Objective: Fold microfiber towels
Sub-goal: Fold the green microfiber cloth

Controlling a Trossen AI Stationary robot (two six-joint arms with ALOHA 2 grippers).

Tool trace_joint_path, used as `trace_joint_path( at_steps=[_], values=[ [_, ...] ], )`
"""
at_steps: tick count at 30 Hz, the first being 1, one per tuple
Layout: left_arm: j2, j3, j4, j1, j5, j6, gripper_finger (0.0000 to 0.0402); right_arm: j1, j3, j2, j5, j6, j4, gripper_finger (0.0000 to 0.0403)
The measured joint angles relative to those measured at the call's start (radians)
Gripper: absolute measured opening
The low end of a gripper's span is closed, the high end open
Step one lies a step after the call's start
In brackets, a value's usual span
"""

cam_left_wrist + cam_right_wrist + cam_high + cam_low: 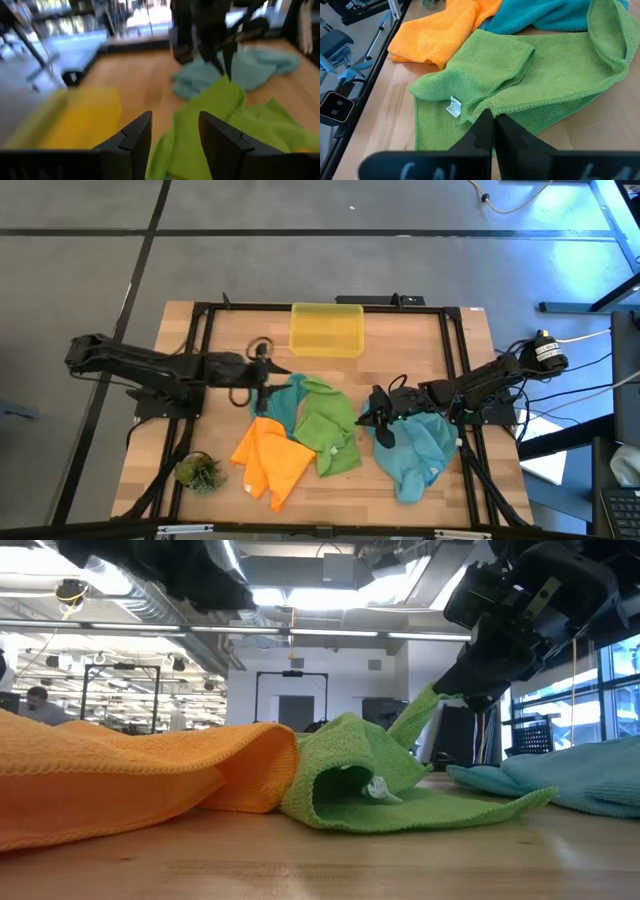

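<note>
The green towel (328, 430) lay crumpled near the middle of the tabletop (400, 340), one flap folded over on itself, with a small white label (453, 106) showing at a folded edge. Its right corner was lifted off the wood and pinched in my right gripper (378, 418), whose jaws were shut on that corner; in the low view the cloth rose in a thin peak up to the fingers. The orange towel (268, 460) sat bunched just left of the green one and touched it, towards the near edge. A darker teal-blue towel (283, 402) lay on the far side of the orange towel, partly under the green one's far-left edge. A lighter teal-blue towel (418, 450) was heaped at the right, just beside the green one and below my right arm.

My left gripper (268, 370) hung over the far-left part of the pile, above the darker teal-blue towel's far edge. Its jaws stood open with nothing between them; the left wrist view showed green cloth and bare wood past the gap between my two dark fingers (131, 142).

The yellow bin (326, 329) stood at the far edge of the tabletop, apart from the towels. A small green plant tuft (198, 472) sat at the near-left corner, left of the orange towel.
</note>
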Motion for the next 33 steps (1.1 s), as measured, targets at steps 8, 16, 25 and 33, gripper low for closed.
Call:
trace_joint_path(
  at_steps=[8, 16, 25, 33],
  values=[
    [0.199, 0.051, 0.005, 0.038, 0.042, -0.368, 0.0173, 0.0, 0.0, 0.0, -0.003, -0.002, 0.0, 0.001],
    [0.355, 0.05, -0.012, 0.088, 0.043, -0.538, 0.0206, 0.0, 0.0, 0.0, -0.004, -0.024, 0.001, 0.001],
    [0.489, 0.05, 0.03, 0.158, 0.061, -0.623, 0.0209, 0.0, 0.0, 0.0, -0.005, -0.027, 0.001, 0.001],
    [0.532, 0.05, 0.078, 0.171, 0.066, -0.623, 0.0207, 0.0, 0.0, 0.0, -0.005, -0.023, 0.002, 0.001]
  ],
)
